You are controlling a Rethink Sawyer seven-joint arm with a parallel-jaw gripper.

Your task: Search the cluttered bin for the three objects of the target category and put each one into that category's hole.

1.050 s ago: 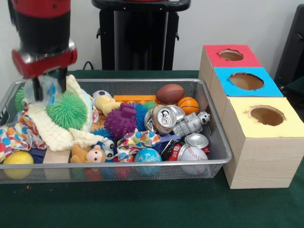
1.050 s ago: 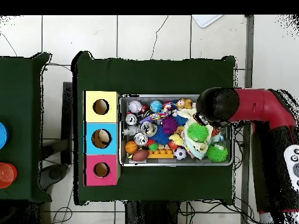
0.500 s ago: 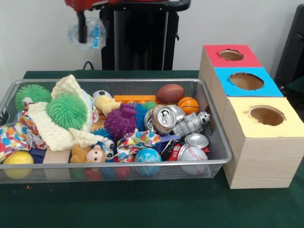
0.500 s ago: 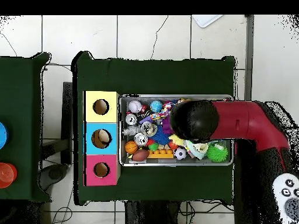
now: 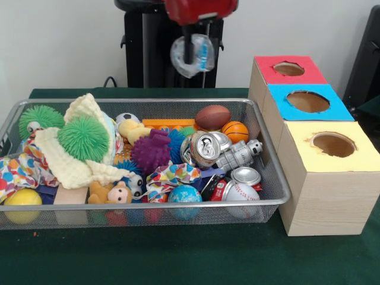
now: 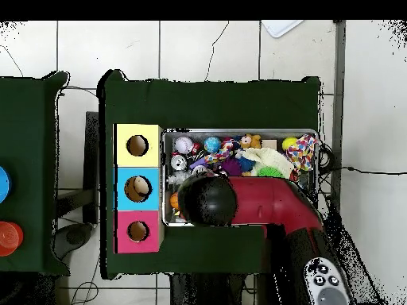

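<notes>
- Crumpled clear plastic bottle (image 5: 191,55), with a blue label, hangs in the gripper (image 5: 195,43), held high over the far rim of the wire mesh bin (image 5: 270,172)
- Gripper's dark fingers are well open at the bottle's middle; the bottle bulges out on both sides of them
- Below the gripper in the front view lie a toy football (image 5: 212,117), a mini basketball (image 5: 235,131) and crushed cans (image 5: 203,148); none touches the bottle
- Three holed boxes stand in a row just beside the bin, off to the gripper's side: in the front view the red-topped box (image 5: 289,69) is nearest it, the blue-topped box (image 5: 307,101) comes next and the yellow-topped box (image 5: 333,145) is farthest
- Overhead, the arm's wrist (image 6: 207,198) sits over the bin's end next to the boxes and hides the bottle
- Which hole takes the bottle cannot be told from the pictures; the carry would run sideways from the gripper toward the boxes, then down over a hole
- Bottle's crumpled width against the hole's rim is the likely snag
</notes>
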